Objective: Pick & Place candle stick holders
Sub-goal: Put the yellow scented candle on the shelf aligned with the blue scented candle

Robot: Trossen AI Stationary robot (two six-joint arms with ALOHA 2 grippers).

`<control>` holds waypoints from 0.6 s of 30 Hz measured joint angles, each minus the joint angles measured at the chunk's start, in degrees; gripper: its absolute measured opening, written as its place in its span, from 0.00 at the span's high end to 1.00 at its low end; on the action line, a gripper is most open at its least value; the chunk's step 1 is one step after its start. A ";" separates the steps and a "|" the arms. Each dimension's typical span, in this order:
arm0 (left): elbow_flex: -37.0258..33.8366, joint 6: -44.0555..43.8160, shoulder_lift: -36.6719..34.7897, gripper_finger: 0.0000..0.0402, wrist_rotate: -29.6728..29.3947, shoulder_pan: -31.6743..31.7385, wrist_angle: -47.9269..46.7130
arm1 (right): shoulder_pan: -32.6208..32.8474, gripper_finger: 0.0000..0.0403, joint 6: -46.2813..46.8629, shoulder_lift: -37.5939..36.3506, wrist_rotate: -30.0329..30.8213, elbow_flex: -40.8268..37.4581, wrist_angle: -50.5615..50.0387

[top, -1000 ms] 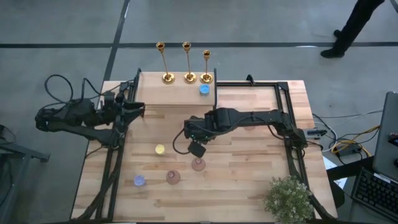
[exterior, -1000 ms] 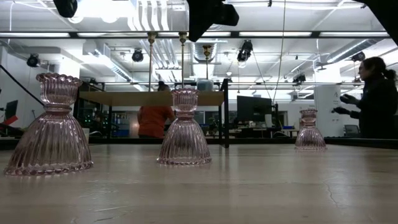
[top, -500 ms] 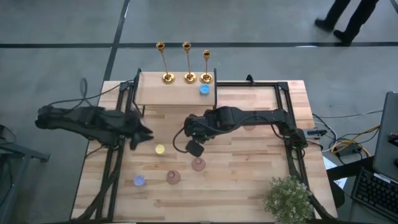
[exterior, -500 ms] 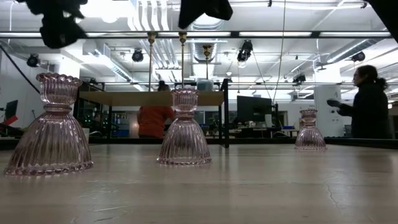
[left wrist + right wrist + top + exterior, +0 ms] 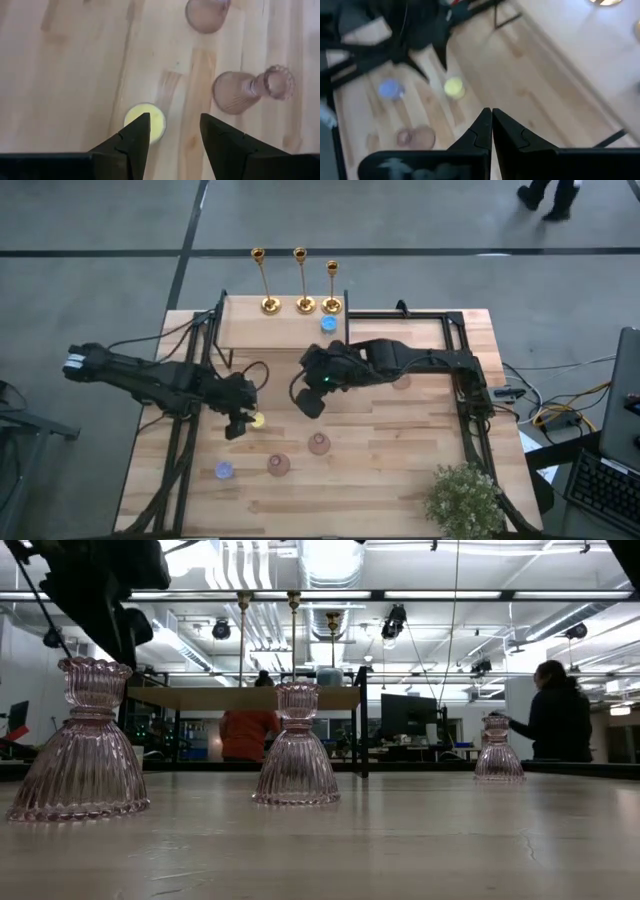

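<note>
Gold candle stick holders [image 5: 300, 280]: three upright in row on raised shelf [image 5: 250, 330] at counter [image 5: 420, 460] rear, untouched. Left gripper [image 5: 172, 132] fingers apart, empty, over yellow candle [image 5: 145, 121]. Right gripper [image 5: 491, 120] fingers closed, empty, mid-counter.

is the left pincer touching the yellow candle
No. In the left wrist view the open left pincer hangs over the yellow candle, one finger overlapping it; it is well above the candle.
</note>
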 joint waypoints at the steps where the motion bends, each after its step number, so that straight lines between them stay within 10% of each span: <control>1: 0.02 1.00 0.88 0.56 0.32 -0.24 -0.30 | -0.02 0.98 -0.01 -0.32 1.21 0.00 0.23; 18: -3.63 12.38 15.24 0.56 2.76 -2.18 0.79 | 0.00 0.98 -1.09 -1.70 7.71 0.00 2.77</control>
